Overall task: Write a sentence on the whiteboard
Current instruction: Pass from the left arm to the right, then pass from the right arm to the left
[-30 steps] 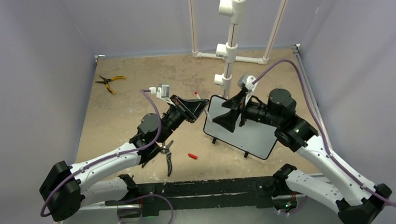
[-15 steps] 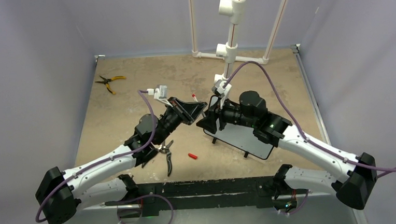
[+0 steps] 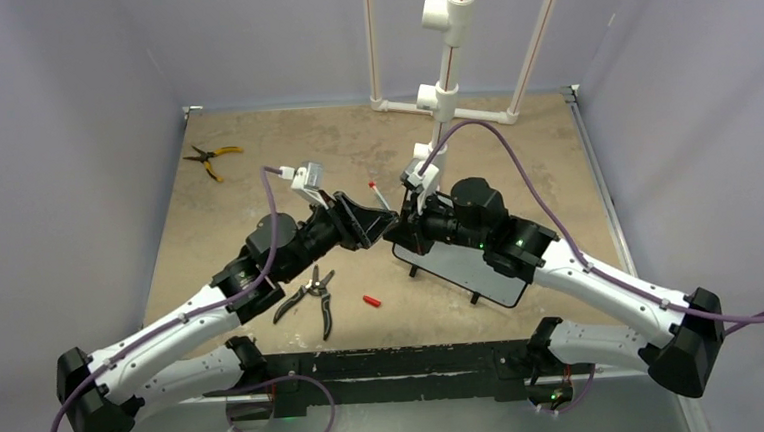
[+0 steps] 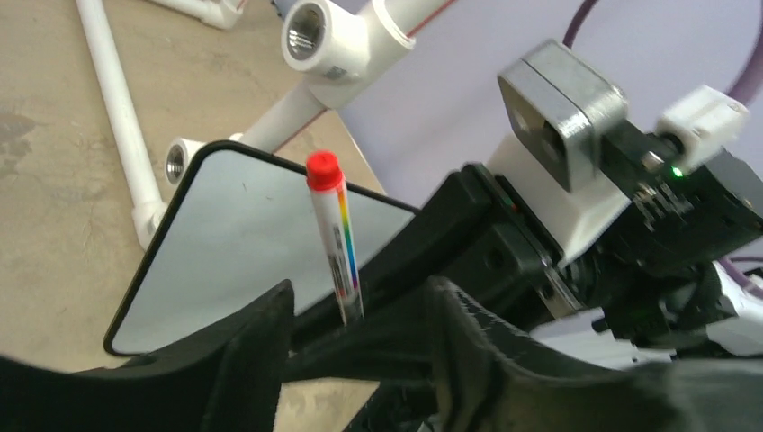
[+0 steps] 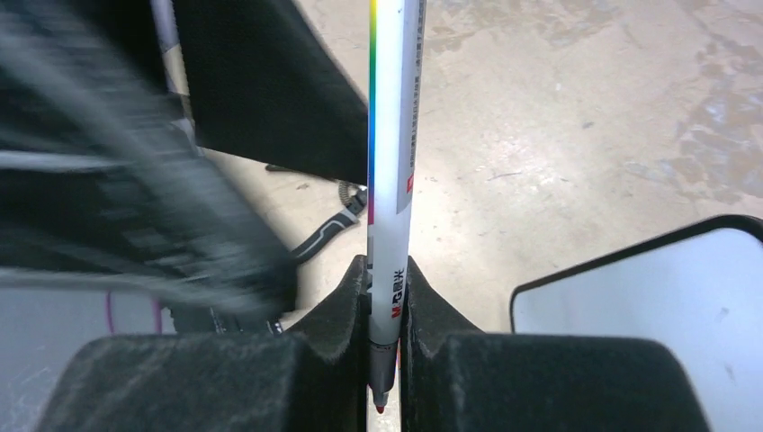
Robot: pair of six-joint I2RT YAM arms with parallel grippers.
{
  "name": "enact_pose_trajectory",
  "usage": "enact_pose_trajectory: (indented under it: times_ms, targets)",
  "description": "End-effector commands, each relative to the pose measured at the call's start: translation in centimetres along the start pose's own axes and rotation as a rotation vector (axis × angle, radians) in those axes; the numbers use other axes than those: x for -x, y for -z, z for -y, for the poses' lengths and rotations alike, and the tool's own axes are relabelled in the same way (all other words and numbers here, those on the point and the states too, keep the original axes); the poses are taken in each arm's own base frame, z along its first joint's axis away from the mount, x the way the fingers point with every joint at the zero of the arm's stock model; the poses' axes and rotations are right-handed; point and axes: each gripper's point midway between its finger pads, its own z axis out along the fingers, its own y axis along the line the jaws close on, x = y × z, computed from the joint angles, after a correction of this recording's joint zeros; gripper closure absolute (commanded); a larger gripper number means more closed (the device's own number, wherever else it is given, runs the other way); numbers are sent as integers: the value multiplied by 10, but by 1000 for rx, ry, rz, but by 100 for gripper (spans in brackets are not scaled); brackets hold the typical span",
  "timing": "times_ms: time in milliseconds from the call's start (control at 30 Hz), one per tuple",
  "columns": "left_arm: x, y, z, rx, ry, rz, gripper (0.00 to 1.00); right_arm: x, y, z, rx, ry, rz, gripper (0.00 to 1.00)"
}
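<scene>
A white marker (image 5: pixel 387 135) with a rainbow stripe stands upright between the two grippers, red end (image 4: pixel 324 171) up and writing tip down. My right gripper (image 5: pixel 385 263) is shut on its lower barrel. My left gripper (image 4: pixel 360 288) is open, its fingers (image 4: pixel 252 360) on either side of the marker and clear of it. In the top view both grippers (image 3: pixel 383 219) (image 3: pixel 405 225) meet at the left edge of the whiteboard (image 3: pixel 471 266). The board's black-framed face (image 4: pixel 243 243) shows plain white; the sentence is out of view.
A red marker cap (image 3: pixel 371 301) and black pruning shears (image 3: pixel 312 290) lie on the table in front of the left arm. Yellow-handled pliers (image 3: pixel 212 158) lie at the far left. A white PVC pipe stand (image 3: pixel 441 97) rises at the back behind the board.
My right gripper swung left to the marker and shut on it. My left gripper, shut on the marker before, has opened its jaws.
</scene>
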Motion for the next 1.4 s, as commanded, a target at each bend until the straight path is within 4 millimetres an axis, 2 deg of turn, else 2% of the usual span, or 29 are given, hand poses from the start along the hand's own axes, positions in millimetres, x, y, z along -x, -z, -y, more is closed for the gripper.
enact_pose_trajectory:
  times_ms: [0,100,233,300,433,600,767,900,1133,1367]
  targets:
    - [1,32,21,-1,-111,-156,36,20,17,5,-48,50,25,100]
    - [2,47,33,-20,-164,-237,25,11,21,-1,-11,59,-19,100]
    - [-1,59,46,-52,-203,-348,20,0,30,-12,51,78,-82,100]
    - [-2,62,49,-58,-218,-396,20,-3,35,-17,73,87,-99,100]
    - [-7,64,39,-45,-200,-472,20,-5,42,-29,128,104,-123,100]
    - [-4,63,28,-84,-112,-529,20,-1,48,-43,200,119,-116,100]
    - [-6,59,45,-180,-68,-557,20,-6,45,-46,215,125,-144,100]
    - [-11,56,46,-195,-41,-587,20,-9,40,-49,224,133,-159,100]
    - [-21,55,38,-174,-9,-626,23,-14,33,-54,241,147,-186,100]
    - [-28,56,35,-173,17,-653,43,-18,28,-57,248,155,-206,100]
